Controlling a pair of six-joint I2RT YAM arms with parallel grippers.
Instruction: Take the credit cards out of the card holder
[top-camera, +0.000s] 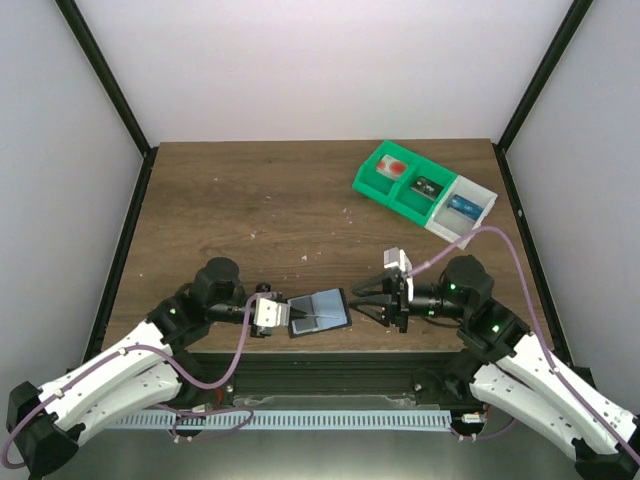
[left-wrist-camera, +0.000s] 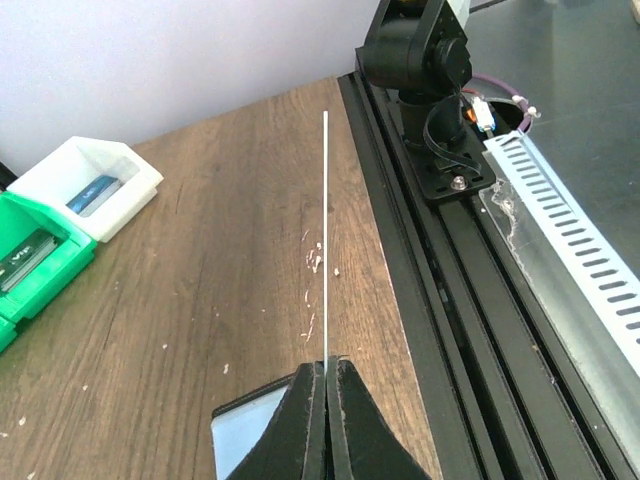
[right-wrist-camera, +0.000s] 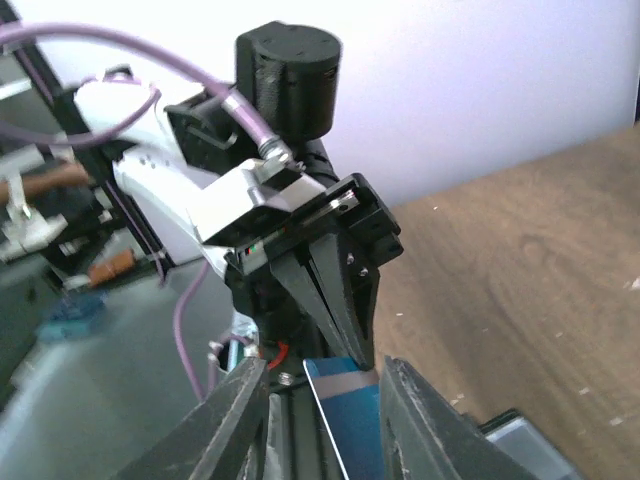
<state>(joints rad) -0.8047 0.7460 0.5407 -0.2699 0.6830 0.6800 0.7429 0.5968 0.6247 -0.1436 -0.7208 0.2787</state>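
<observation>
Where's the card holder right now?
Top view: the card holder lies near the front edge of the table, centre, between the left gripper, shut on a card, and the part-open right gripper.

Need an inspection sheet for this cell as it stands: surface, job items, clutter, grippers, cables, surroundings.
Surface: wooden table, pale scuffs.
Job's things: card holder flat near the front edge; blue card held above it.
Clutter: green tray and white tray at far right, small items inside.
Grippers: left gripper shut on the card; right gripper part open, fingers to the right of it.
Cables: purple cables looped along both arms.
Surroundings: white walls, black frame.
</observation>
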